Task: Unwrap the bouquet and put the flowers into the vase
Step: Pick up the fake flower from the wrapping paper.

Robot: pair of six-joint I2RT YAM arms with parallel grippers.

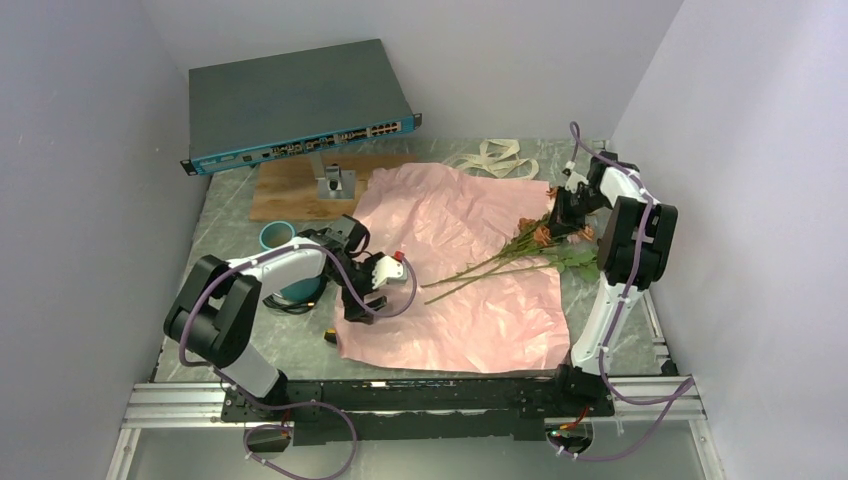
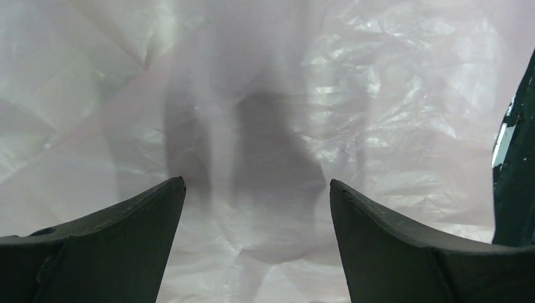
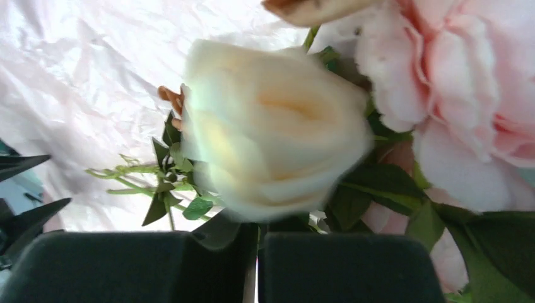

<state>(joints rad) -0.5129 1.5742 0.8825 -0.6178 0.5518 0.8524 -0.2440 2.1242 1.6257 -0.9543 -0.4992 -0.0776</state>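
Unwrapped, the flowers (image 1: 520,250) lie on the spread paper (image 1: 470,310). The right gripper (image 3: 257,240) has its jaws shut on their stems (just under the heads), while the left gripper (image 2: 257,189) gapes empty. Next, they must go stem-first into the vase (image 1: 277,237).

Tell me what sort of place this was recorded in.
Probably a lab robot cell, not a home or shop. Plain white panels box in the table, an aluminium mounting rail runs along its near edge, and a rack-style network switch sits at the back.
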